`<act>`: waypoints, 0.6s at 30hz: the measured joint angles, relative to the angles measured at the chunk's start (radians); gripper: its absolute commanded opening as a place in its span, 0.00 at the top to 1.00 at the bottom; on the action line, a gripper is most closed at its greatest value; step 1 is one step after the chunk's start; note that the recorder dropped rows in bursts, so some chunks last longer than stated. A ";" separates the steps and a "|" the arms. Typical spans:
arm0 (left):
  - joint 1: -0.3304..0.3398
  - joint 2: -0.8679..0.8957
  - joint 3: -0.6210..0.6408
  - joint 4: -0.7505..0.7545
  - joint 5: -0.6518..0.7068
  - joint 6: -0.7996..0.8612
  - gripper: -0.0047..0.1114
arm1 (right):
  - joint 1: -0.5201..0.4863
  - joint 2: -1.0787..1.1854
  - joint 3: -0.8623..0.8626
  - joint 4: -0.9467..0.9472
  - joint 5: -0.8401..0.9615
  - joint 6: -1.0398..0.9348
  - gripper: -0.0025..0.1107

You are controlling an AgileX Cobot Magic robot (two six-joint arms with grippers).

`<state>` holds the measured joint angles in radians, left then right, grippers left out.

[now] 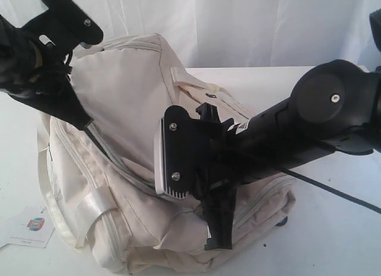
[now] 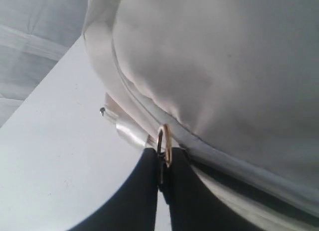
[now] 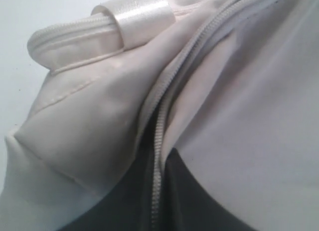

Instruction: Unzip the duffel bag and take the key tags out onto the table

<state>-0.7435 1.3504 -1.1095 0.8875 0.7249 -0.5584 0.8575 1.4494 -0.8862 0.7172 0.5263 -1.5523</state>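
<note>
Slippage looms: left end effector (image 2: pixel 162 160) clamps the thin ring (image 2: pixel 167 136), right end effector (image 3: pixel 155 164) pinches the zipper (image 3: pixel 167 104), and the bag (image 1: pixel 119 97) may drag.

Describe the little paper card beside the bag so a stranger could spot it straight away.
Start at the big cream duffel bag in the middle of the white table. Beside its lower left end in the exterior view lies a small paper card. Its multicoloured logo sets it apart from everything plain around it.
</note>
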 measured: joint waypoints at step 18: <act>0.293 0.068 0.005 0.009 -0.428 0.000 0.96 | 0.000 -0.002 -0.002 -0.216 0.042 0.207 0.98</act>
<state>-0.4500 1.4187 -1.1048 0.8960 0.2973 -0.5584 0.8575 1.4476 -0.8882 0.5014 0.5683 -1.3458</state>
